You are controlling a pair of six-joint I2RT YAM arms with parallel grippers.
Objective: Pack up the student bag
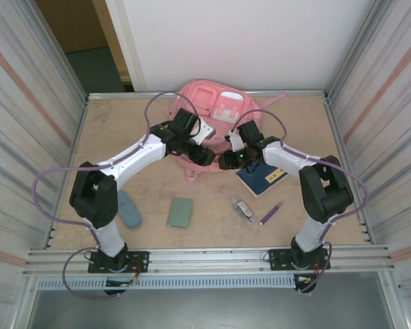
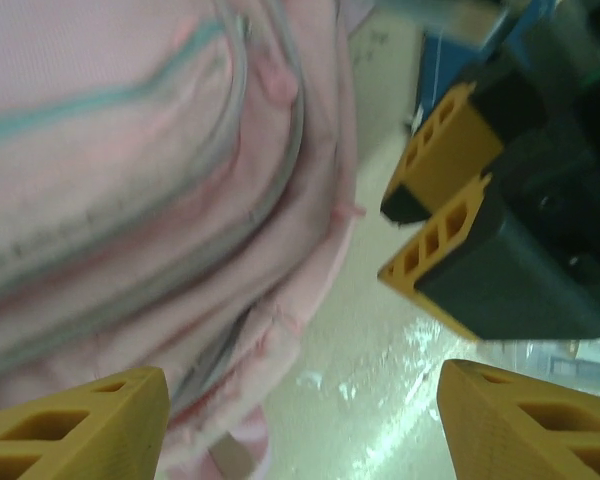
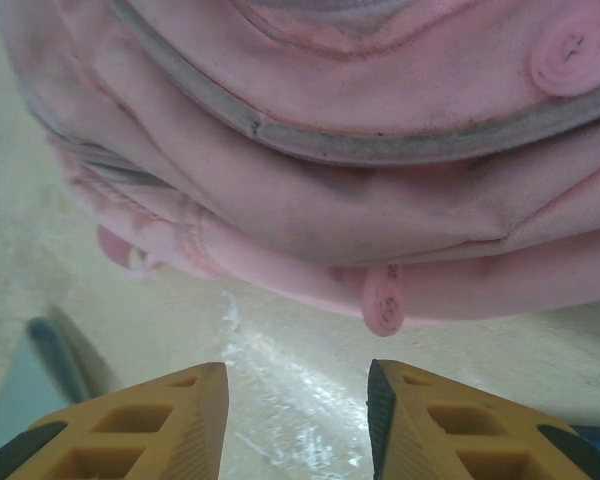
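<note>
The student bag (image 1: 209, 101), a pink backpack with pale patches, lies at the back middle of the table. Both grippers hang just off its near edge. My left gripper (image 1: 204, 156) is open; in the left wrist view its yellow fingertips (image 2: 90, 420) stand wide apart, with the student bag's (image 2: 130, 180) lower seam beside the left one and bare table between them. My right gripper (image 1: 227, 161) is open too, over bare table. A pink zip pull (image 3: 383, 300) dangles from the student bag (image 3: 330, 150) just beyond its fingertips (image 3: 430, 420). The right gripper's fingers (image 2: 450, 150) show close by in the left wrist view.
A dark blue notebook (image 1: 260, 179) lies under the right forearm. Nearer the front lie a blue pouch (image 1: 129, 208), a green flat item (image 1: 181, 212), a small silver-black item (image 1: 243, 208) and a purple pen (image 1: 270, 214). Metal walls close both sides.
</note>
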